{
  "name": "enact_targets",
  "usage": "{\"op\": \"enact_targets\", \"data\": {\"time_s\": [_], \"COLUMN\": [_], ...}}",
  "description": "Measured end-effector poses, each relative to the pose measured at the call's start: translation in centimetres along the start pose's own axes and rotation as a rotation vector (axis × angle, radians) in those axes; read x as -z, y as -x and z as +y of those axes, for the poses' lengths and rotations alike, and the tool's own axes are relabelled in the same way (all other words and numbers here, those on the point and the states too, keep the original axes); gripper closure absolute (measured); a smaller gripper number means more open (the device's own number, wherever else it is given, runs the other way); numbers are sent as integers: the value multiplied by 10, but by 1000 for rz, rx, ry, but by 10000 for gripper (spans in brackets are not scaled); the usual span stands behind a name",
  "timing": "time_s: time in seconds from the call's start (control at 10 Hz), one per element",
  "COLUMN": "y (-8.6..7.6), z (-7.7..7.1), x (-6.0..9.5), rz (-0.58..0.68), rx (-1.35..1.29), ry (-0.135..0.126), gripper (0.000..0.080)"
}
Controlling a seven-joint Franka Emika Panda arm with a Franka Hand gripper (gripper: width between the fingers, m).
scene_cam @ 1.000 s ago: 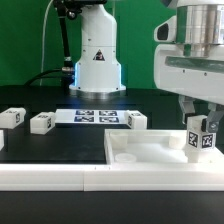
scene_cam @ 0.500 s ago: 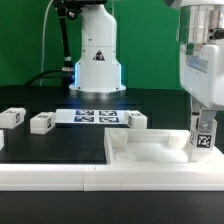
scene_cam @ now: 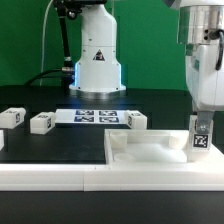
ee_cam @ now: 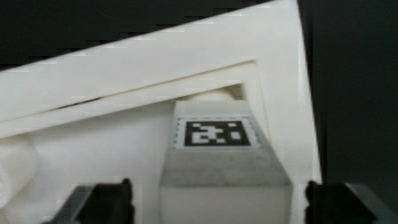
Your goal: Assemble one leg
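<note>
At the tabletop's [scene_cam: 150, 152] corner on the exterior view's right, the gripper [scene_cam: 201, 128] clamps the leg [scene_cam: 200, 139] upright (tag visible); seating appears begun, tightening and release remain.

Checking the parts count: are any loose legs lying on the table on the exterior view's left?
Yes, small white legs lie on the black table there, apart from the marker board.
</note>
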State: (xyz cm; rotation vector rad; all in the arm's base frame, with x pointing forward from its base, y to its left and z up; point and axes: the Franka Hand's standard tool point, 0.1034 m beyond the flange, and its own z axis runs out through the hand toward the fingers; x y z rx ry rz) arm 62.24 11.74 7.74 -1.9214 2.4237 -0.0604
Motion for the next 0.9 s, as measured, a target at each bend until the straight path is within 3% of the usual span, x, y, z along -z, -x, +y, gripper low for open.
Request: {"op": "enact_targets", "data": {"time_s": [0.1, 0.2, 0.3, 0.9], "y": [0, -2, -3, -1], "z": [0, -1, -2, -1], "x": [0, 0, 0, -1], "rz": [0, 0, 0, 0], "rx": [13, 92, 107, 251], "ry": [0, 0, 0, 0], "gripper": [225, 225, 163, 150]}}
